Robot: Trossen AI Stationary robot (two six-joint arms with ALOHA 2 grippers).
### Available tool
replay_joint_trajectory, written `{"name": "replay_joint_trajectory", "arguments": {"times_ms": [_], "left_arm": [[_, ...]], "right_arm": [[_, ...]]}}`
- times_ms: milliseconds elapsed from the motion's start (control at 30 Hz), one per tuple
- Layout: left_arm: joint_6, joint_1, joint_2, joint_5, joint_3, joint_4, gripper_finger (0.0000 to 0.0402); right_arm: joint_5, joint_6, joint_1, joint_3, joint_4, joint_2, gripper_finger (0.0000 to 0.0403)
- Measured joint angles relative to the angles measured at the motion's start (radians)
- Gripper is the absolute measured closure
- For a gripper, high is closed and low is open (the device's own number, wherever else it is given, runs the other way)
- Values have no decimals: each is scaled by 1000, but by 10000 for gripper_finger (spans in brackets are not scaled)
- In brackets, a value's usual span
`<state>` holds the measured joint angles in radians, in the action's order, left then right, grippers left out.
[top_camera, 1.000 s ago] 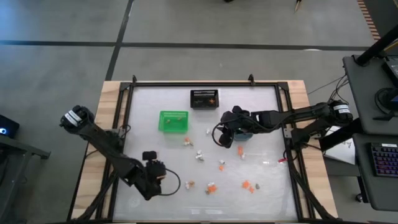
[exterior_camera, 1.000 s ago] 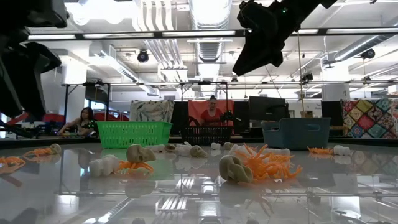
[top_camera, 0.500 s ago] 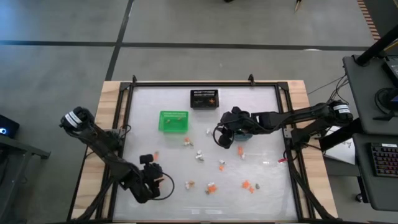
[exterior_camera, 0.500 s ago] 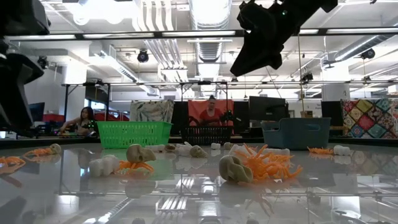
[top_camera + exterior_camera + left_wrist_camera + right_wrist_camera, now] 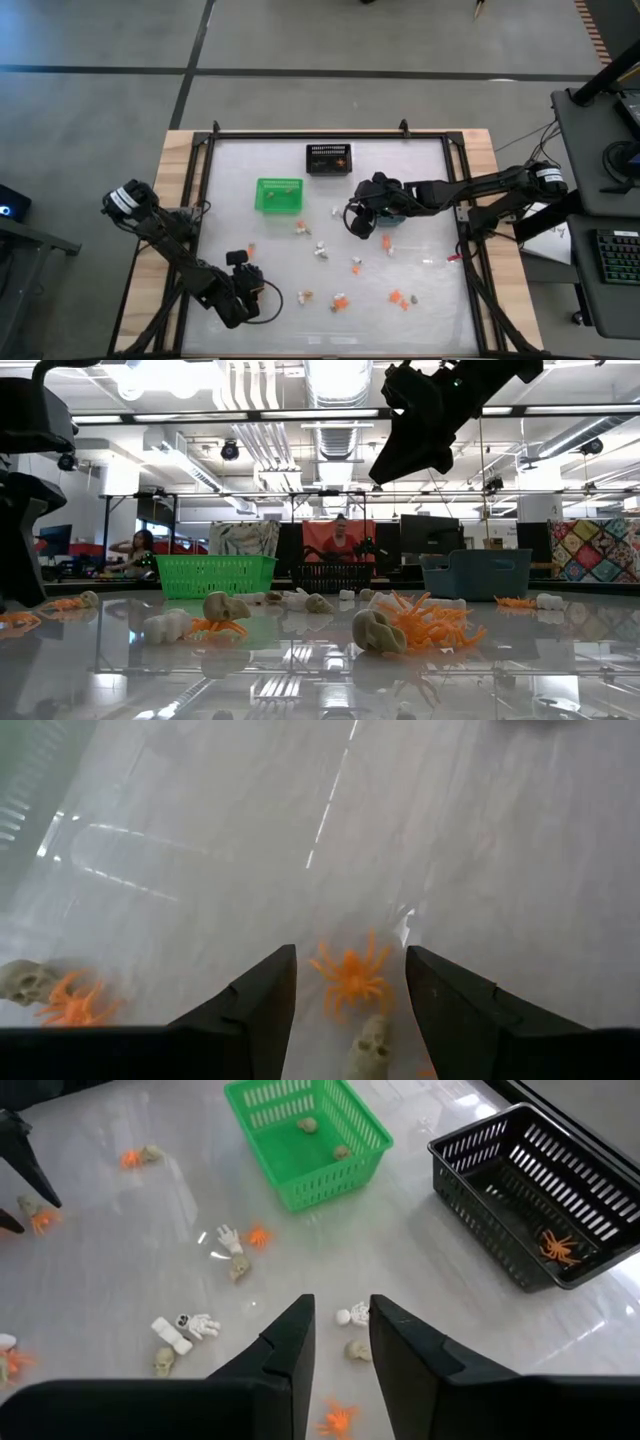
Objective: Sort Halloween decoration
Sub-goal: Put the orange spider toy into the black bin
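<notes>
Our left hand [image 5: 345,995] hangs open over an orange spider [image 5: 350,975] lying between its fingers on the table [image 5: 520,850]. We judge it light, soft-legged, springy: pinch the body. Our right hand [image 5: 340,1330] is narrowly parted, holding nothing.

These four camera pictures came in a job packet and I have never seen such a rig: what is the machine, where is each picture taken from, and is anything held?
It is a robot with two dark arms at a table. One picture looks straight down, one looks level across the tabletop, and two come from cameras on the wrists.

Tiny orange spiders, skulls and skeletons lie scattered. A green bin holds two skulls; a black mesh bin holds a spider.

The left end effector is open low over a spider. The right end effector hangs above the table, holding nothing.
</notes>
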<state>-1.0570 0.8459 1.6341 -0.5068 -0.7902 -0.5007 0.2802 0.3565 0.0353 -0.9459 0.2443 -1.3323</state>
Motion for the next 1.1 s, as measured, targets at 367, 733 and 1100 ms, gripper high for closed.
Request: {"name": "replay_joint_trajectory", "arguments": {"times_ms": [367, 733, 1100], "left_arm": [[-3, 0, 0, 11, 23, 15, 228], [-1, 0, 0, 10, 37, 41, 261], [1, 0, 0, -3, 42, 44, 294]], "right_arm": [[0, 2, 0, 0, -2, 0, 319], [0, 3, 0, 0, -3, 0, 319], [0, 3, 0, 1, -3, 0, 319]]}}
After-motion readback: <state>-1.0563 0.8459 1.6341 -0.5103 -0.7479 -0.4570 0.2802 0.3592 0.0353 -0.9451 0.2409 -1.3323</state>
